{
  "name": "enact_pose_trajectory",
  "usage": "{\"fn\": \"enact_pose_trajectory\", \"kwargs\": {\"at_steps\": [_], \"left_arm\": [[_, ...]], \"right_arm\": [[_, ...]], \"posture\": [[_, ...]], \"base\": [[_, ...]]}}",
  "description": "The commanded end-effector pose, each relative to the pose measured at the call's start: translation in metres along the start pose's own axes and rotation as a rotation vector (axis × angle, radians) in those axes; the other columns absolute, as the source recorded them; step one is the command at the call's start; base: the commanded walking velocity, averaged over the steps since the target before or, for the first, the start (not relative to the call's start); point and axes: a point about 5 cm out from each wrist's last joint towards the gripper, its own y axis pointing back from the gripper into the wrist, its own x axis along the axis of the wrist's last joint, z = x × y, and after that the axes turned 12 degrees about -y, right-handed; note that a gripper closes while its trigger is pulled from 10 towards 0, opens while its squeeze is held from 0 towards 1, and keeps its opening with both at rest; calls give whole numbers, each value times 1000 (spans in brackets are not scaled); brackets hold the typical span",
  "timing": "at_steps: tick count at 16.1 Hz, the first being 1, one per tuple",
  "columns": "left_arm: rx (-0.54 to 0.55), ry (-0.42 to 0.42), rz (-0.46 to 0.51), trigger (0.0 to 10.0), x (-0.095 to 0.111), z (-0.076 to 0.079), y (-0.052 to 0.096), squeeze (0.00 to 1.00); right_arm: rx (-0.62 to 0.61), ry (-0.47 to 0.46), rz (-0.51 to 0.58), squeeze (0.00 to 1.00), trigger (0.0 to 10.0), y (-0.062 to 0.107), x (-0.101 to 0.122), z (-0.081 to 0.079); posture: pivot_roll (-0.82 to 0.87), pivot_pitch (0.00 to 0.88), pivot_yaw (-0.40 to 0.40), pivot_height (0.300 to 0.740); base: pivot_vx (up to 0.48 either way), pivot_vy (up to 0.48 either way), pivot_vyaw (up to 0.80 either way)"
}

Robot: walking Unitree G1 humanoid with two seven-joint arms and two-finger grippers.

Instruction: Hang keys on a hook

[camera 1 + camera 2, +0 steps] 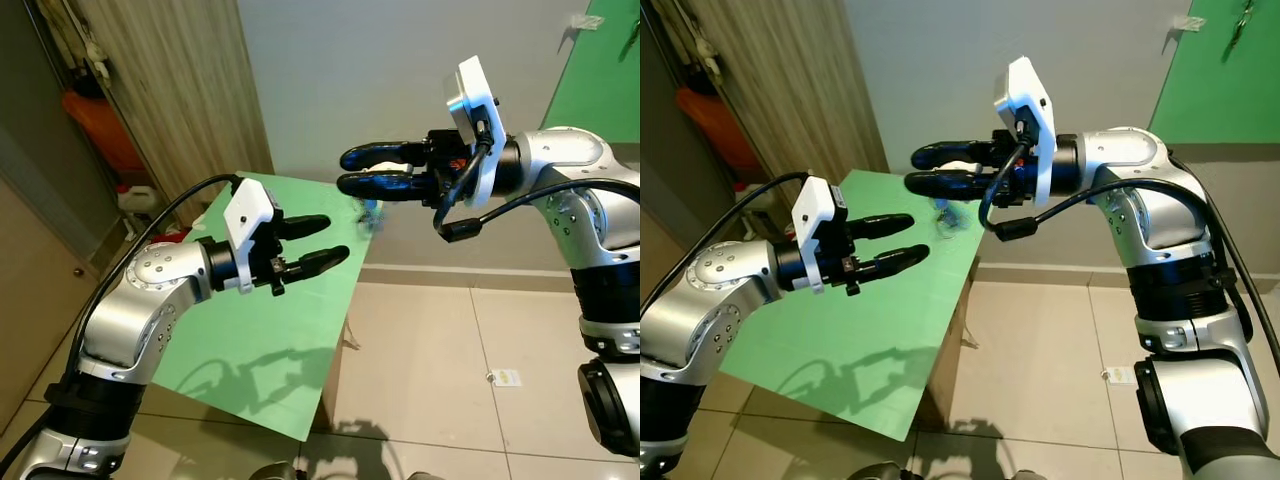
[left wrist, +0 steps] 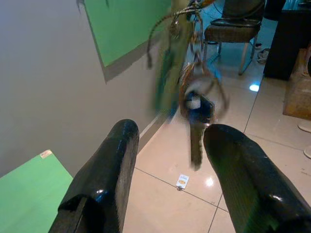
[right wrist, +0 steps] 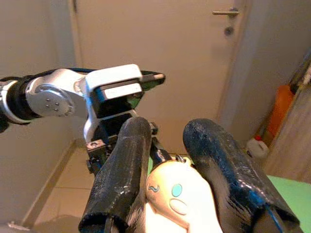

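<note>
My right gripper (image 1: 352, 172) is held high in front of the wall, shut on a pale figure-shaped keychain charm with a teal eye (image 3: 172, 199). A small bunch of keys (image 1: 948, 218) dangles below it on a ring. My left gripper (image 1: 322, 243) stands open just below and to the left of the keys. In the left wrist view the blurred keys (image 2: 196, 114) hang between and beyond its two black fingers (image 2: 104, 179). A small white hook (image 1: 1188, 22) sits high on the wall at the edge of a green panel (image 1: 1220, 90).
A green-topped table (image 1: 270, 340) stands below my left arm, against the grey wall. Tiled floor (image 1: 450, 380) lies to its right, with a small tag (image 1: 506, 377) on it. A wood-grain cabinet (image 1: 180, 90) and an orange container (image 1: 100, 130) are at the left.
</note>
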Motion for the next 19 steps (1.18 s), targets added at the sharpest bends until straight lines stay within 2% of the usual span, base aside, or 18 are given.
{"fn": "enact_pose_trajectory", "kwargs": {"at_steps": [1, 10, 15, 19], "left_arm": [[11, -6, 4, 10000, 4, -6, 2, 0], [9, -7, 35, 10000, 11, -8, -3, 0], [19, -10, 36, 10000, 11, -9, -5, 0], [22, -5, 36, 10000, 9, -3, -7, 0]], "right_arm": [[33, -3, -2, 0, 0, -6, -1, -5], [48, -29, -32, 0, 0, -11, -13, -10], [48, -36, -31, 0, 0, -12, -12, -9], [38, -41, -24, 0, 0, -14, -12, -6]], "posture": [[-112, 28, 137, 740], [-111, 16, 135, 740], [-112, 9, 133, 740], [-107, 10, 135, 740]], "base": [[0, 0, 0], [0, 0, 0], [0, 0, 0], [0, 0, 0]]}}
